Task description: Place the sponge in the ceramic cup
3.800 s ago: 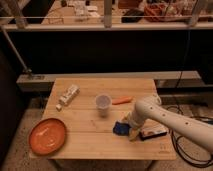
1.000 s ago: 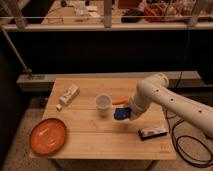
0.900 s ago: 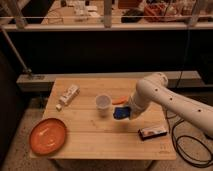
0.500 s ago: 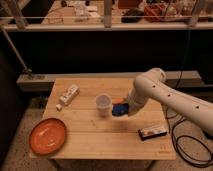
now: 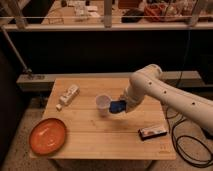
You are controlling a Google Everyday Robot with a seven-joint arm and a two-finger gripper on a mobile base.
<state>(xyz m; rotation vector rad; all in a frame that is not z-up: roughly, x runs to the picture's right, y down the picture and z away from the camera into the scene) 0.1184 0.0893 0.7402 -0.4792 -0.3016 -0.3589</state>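
- Since half a second ago your hand [image 5: 121,105] has carried the sponge [image 5: 116,107] a little further left, closing most of the gap to the ceramic cup [image 5: 103,104].
- Nearly four seconds ago the sponge was low at the right front of the desk [image 5: 100,145], close to the black-and-white packet [image 5: 152,131]. It is now up near the middle of the desk.
- Your hand is clamped on the sponge. The dark-blue pad sticks out to the left from the end of the hand and is clear of the desk top.
- Its left edge sits just beside the cup's right side, at about rim height. You cannot tell from this view whether the two touch. The sponge is not inside the cup.
- The cup stands upright near the middle of the desk with its mouth open upward.
- Your arm [image 5: 150,82] comes in from the right, bends high over the back right part of the desk and drops to the hand.
- The packet lies flat near the right front edge, well apart from the hand.
- An orange plate [image 5: 48,136] sits at the left front corner.
- A white bottle [image 5: 68,95] lies on its side at the left back.
- A cable [image 5: 184,146] trails on the floor to the right of the desk.
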